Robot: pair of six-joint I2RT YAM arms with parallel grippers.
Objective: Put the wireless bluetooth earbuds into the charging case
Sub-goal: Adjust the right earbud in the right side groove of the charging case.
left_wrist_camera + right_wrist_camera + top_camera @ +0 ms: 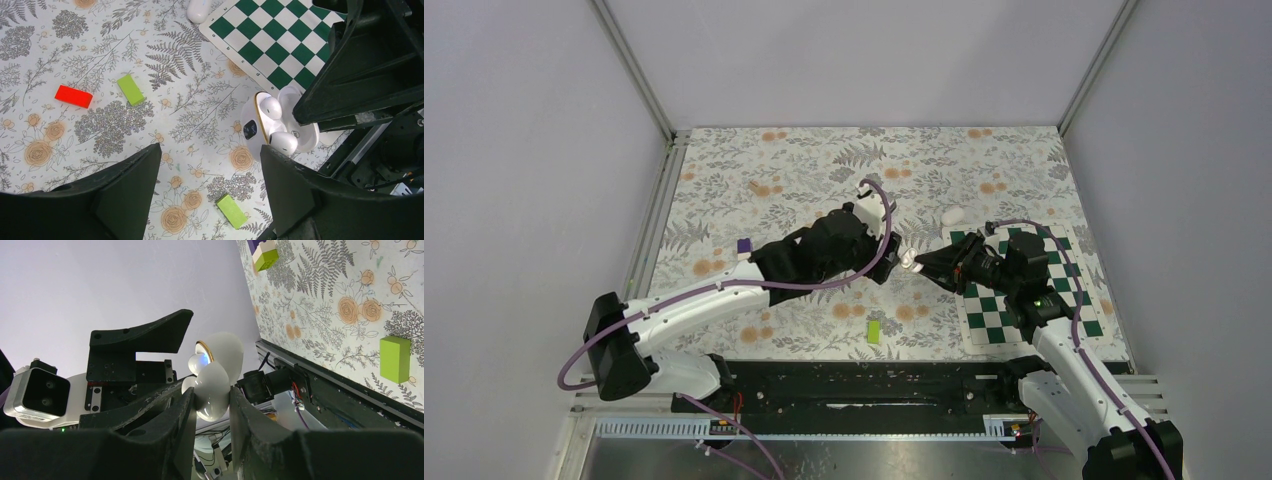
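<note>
While the right gripper pinches the charging case between its two fingers, the left gripper stands spread, with nothing between its fingers. The left wrist view shows the case open, held just beside the left edge of the chessboard mat. Both earbuds sit in it; I cannot tell if they are fully down. The right wrist view shows the rounded shell and its gold rim, and parts of the earbuds. Left of the mat, the left wrist view shows a red block and two green blocks; the top view shows only one of them. A white oval object lies at the mat's far left corner.
</note>
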